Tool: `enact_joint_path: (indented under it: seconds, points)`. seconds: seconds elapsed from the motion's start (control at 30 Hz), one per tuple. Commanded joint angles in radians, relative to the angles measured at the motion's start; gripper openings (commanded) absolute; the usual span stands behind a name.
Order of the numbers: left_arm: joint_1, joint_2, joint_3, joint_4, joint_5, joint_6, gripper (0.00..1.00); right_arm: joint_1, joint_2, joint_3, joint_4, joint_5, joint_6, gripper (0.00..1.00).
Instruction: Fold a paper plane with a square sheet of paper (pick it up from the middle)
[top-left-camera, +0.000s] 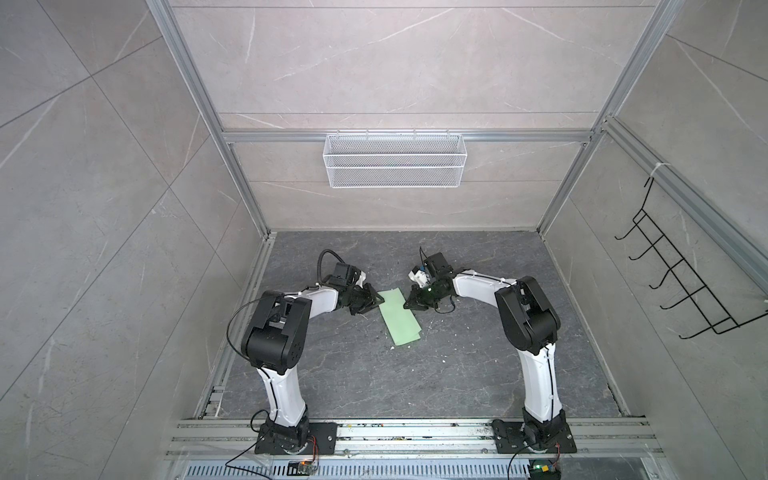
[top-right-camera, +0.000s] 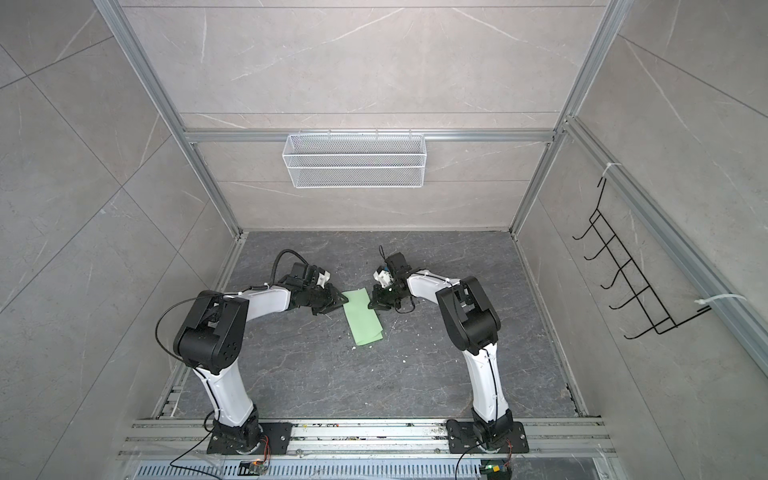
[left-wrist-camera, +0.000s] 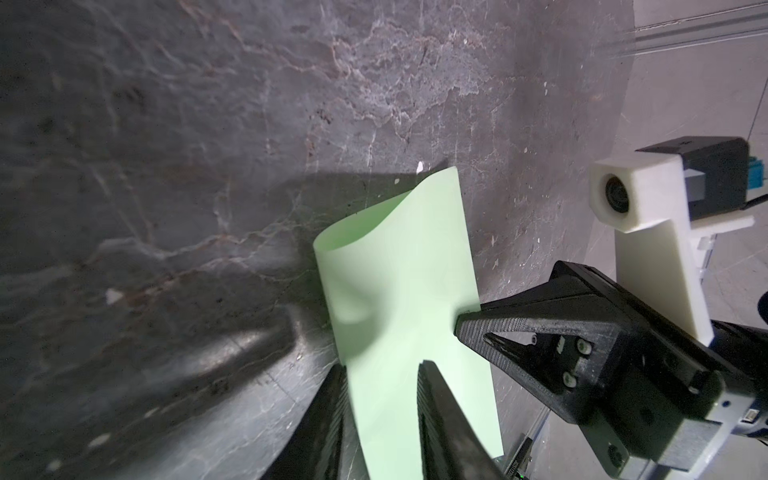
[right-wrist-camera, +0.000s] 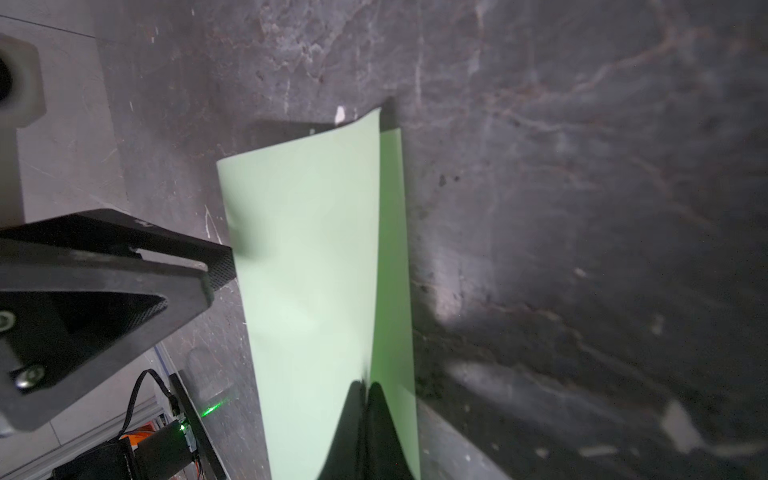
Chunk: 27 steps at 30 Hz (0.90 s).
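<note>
Green paper, one sheet (top-left-camera: 398, 318), folded double.

Around our work area
At twelve o'clock we see a white mesh basket (top-left-camera: 395, 166) hanging on the back wall. At three o'clock a black wire hook rack (top-left-camera: 692, 291) is fixed to the side wall. Below lies a dark marbled tabletop (top-left-camera: 374, 382), flecked with white chips (right-wrist-camera: 340, 114).

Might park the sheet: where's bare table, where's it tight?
Bare: the tabletop from the green sheet to the front rail, and the strip by the back wall. Crowded: the sheet's far end, between left pincer and right pincer.
</note>
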<state>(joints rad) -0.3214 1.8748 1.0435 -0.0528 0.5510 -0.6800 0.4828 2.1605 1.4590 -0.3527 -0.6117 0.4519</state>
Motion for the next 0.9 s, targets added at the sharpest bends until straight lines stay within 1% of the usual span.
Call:
enact_joint_path:
  seconds: [0.0, 0.47, 0.67, 0.87]
  points:
    - [-0.008, 0.012, 0.030, -0.052, -0.010, 0.033, 0.33, -0.003, 0.029, 0.028, -0.056, 0.044, -0.001, 0.04]
    - [-0.037, 0.069, 0.107, -0.128, -0.023, 0.057, 0.34, -0.002, 0.027, 0.007, -0.074, 0.086, 0.009, 0.05]
    - [-0.052, 0.114, 0.174, -0.247, -0.073, 0.092, 0.25, -0.001, 0.027, -0.004, -0.062, 0.083, 0.005, 0.09]
    - [-0.076, 0.154, 0.234, -0.375, -0.130, 0.145, 0.20, -0.001, 0.032, -0.003, -0.061, 0.082, 0.005, 0.14]
